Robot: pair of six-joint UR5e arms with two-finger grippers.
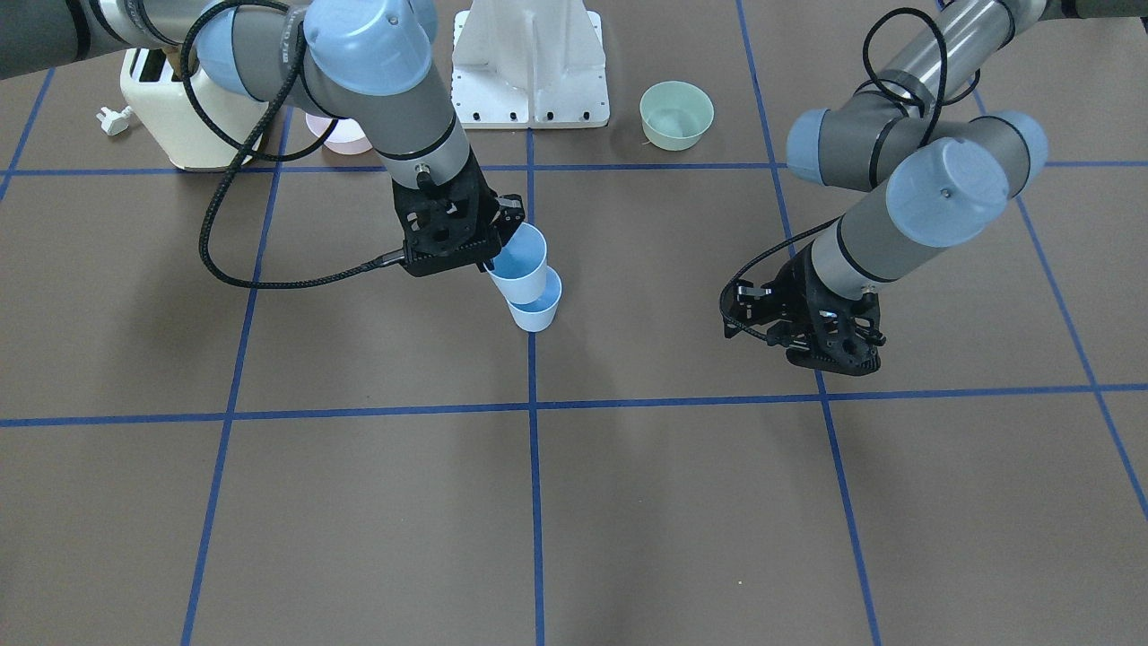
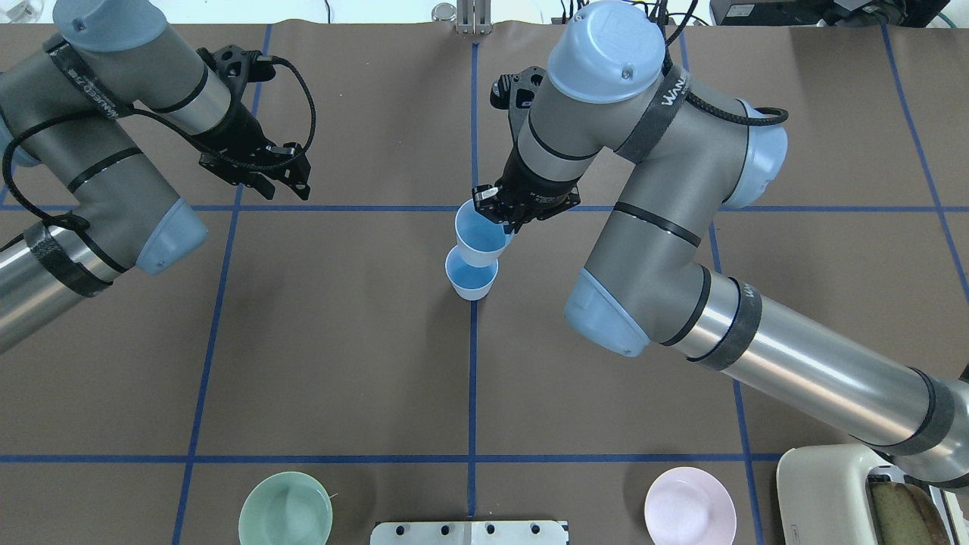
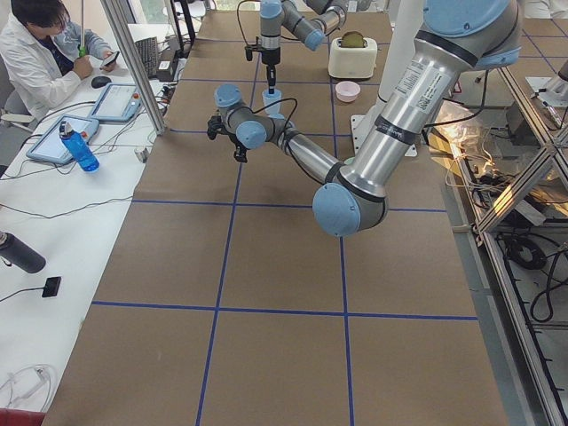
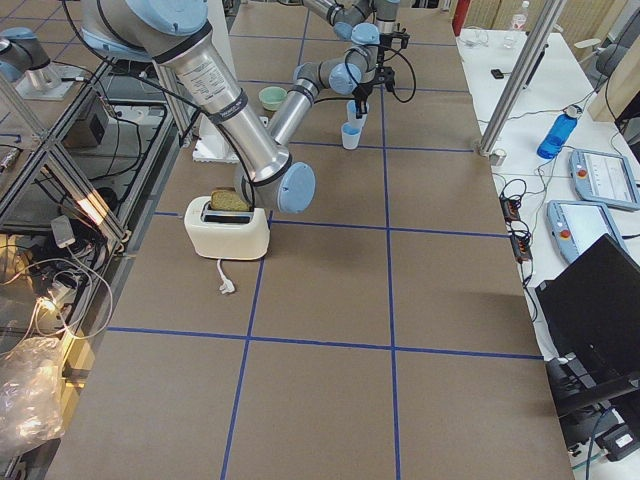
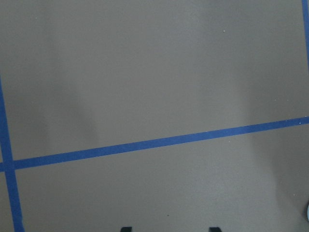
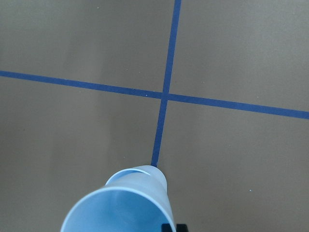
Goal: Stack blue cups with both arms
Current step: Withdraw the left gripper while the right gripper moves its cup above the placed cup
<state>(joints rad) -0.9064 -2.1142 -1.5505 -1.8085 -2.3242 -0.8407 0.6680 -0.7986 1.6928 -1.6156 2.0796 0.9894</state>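
My right gripper (image 2: 500,219) is shut on the rim of a light-blue cup (image 2: 479,233), which it holds slightly tilted just above the second blue cup (image 2: 471,277). That cup stands upright on the centre blue tape line. In the front view the held cup (image 1: 520,260) overlaps the rim of the lower cup (image 1: 536,310), and I cannot tell if they touch. The right wrist view shows the held cup (image 6: 120,210) with the lower cup's rim (image 6: 137,173) behind it. My left gripper (image 2: 281,180) is open and empty, well off to the left, which is the right in the front view (image 1: 830,354).
A green bowl (image 2: 285,509) and a pink bowl (image 2: 690,511) sit near the robot's base, either side of the white pedestal (image 1: 529,63). A cream toaster (image 2: 840,492) with bread stands by the right arm. An operator sits beyond the table in the exterior left view.
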